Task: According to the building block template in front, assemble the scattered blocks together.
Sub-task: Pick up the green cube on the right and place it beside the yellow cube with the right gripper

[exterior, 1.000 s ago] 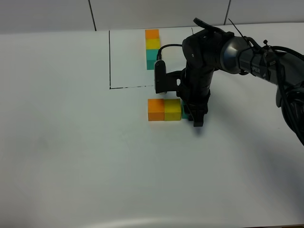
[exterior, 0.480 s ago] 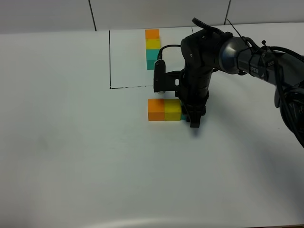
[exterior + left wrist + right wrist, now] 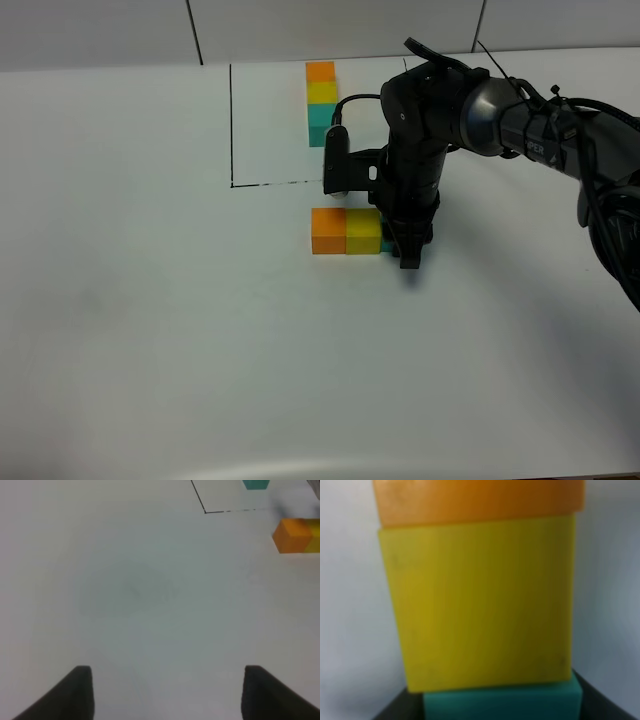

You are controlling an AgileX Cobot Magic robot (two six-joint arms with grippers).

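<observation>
The building block template (image 3: 320, 95), an orange, yellow and teal row, lies at the far side inside thin black lines (image 3: 232, 130). The scattered orange block (image 3: 328, 230) and yellow block (image 3: 363, 230) sit side by side in the middle. My right gripper (image 3: 405, 245) stands upright against the yellow block's right side, shut on the teal block (image 3: 386, 245), of which only a sliver shows. In the right wrist view the teal block (image 3: 502, 702) touches the yellow block (image 3: 480, 605), with the orange block (image 3: 480, 500) beyond. My left gripper (image 3: 172, 695) is open and empty over bare table.
The white table (image 3: 150, 330) spreads to the left and front. The right arm (image 3: 520, 120) reaches in from the right over the table. In the left wrist view the orange block (image 3: 292, 535) and the black line corner (image 3: 205, 512) lie far off.
My right gripper has shifted slightly left with the teal block, closing it against the yellow block. The orange and yellow blocks have not moved.
</observation>
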